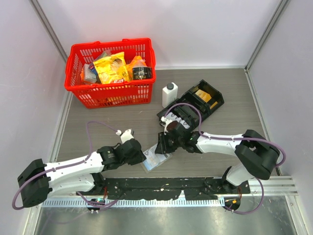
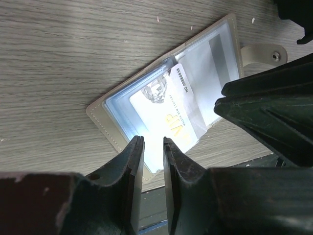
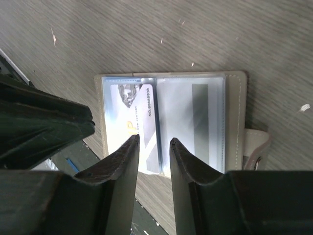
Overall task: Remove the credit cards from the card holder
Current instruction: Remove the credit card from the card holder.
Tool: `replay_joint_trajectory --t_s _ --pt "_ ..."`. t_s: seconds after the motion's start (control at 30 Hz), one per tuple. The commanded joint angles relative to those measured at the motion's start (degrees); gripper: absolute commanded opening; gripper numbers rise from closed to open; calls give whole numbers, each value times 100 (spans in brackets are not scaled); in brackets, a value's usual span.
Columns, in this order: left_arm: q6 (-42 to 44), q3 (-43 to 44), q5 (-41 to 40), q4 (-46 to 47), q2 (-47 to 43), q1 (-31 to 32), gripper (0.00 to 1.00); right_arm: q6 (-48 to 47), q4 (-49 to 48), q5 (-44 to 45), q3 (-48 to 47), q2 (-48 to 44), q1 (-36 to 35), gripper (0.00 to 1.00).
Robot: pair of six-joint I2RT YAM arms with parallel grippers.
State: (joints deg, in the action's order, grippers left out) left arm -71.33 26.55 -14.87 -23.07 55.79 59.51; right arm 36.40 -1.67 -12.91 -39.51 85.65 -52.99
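Observation:
The card holder [image 1: 157,161] lies open and flat on the grey wood table, between the two arms. Its clear sleeves shine pale blue, and its tan cover [image 2: 100,117] frames them. A white card with gold lettering [image 2: 168,105] sits in the left-hand sleeve [image 3: 139,110], and the other sleeve [image 3: 195,117] shows a grey stripe. My left gripper [image 2: 152,142] hovers over the holder's near edge, narrowly open with nothing between its fingers. My right gripper [image 3: 154,142] stands open over the fold between the sleeves. The two grippers face each other closely above the holder [image 3: 234,98].
A red basket [image 1: 111,93] of packaged goods stands at the back left. A white bottle [image 1: 169,94] and a black compartmented tray [image 1: 211,100] are behind the right gripper. A black rail [image 1: 161,186] runs along the near table edge. The holder's snap strap [image 2: 261,51] sticks out sideways.

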Motion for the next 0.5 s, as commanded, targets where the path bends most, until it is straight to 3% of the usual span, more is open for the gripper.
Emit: replay_joint_trajectory --t_s 0.0,0.47 --pt "111 -44 116 567 256 17 25 -19 -474 -159 22 215 78 36" --pt "-118 -396 160 760 564 17 23 -19 -931 -660 31 804 79 36"
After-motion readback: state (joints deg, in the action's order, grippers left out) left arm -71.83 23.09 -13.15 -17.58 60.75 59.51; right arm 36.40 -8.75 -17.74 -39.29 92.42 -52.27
